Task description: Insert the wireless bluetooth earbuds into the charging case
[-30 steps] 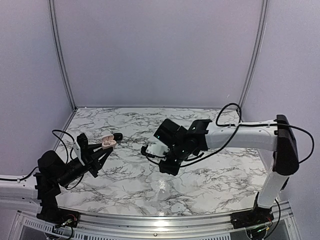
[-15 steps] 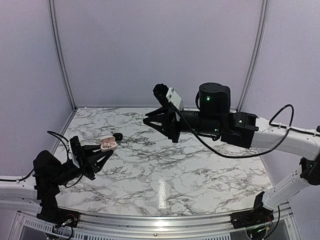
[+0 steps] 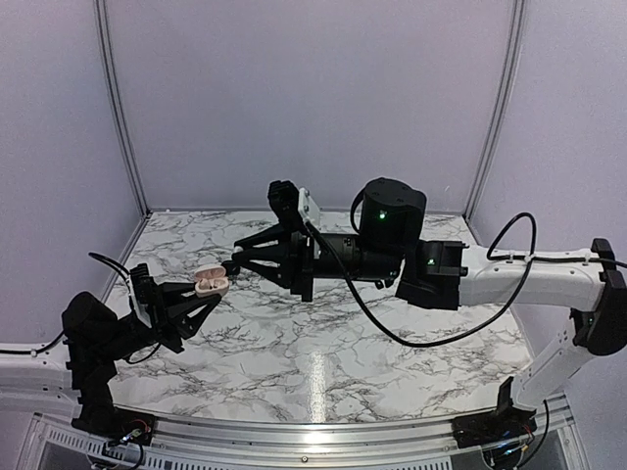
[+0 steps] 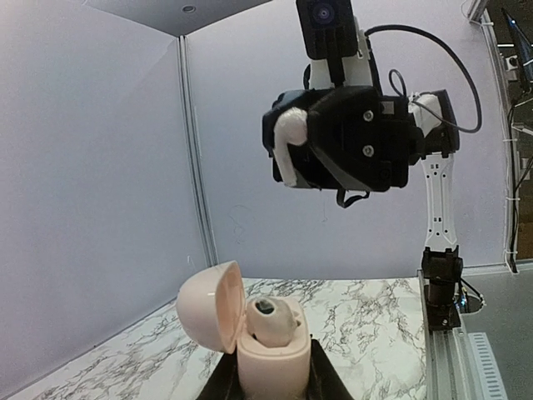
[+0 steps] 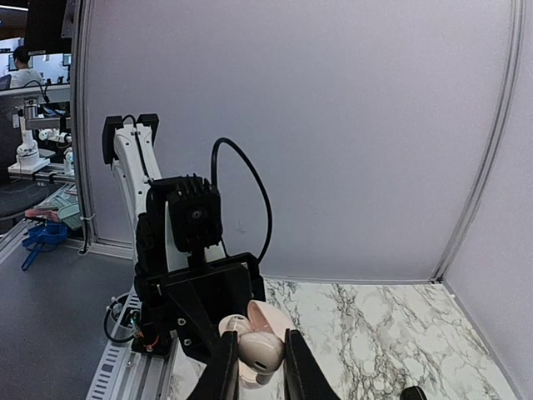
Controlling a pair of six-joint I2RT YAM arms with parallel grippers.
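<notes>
Earbud (image 4: 290, 146) — pale, pinched in closed R gripper (image 3: 238, 265), stem down — hangs near, above and to right of open charging case (image 3: 211, 282), which L gripper (image 3: 199, 294) clamps upright by its base; insertion looks like a down-left drop.

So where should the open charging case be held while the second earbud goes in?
By its lower shell, from underneath, as the left end effector grips the charging case. The lid stands open to one side and the hollow faces up with one earbud seated, so a grip below the seam leaves the top free.
</notes>
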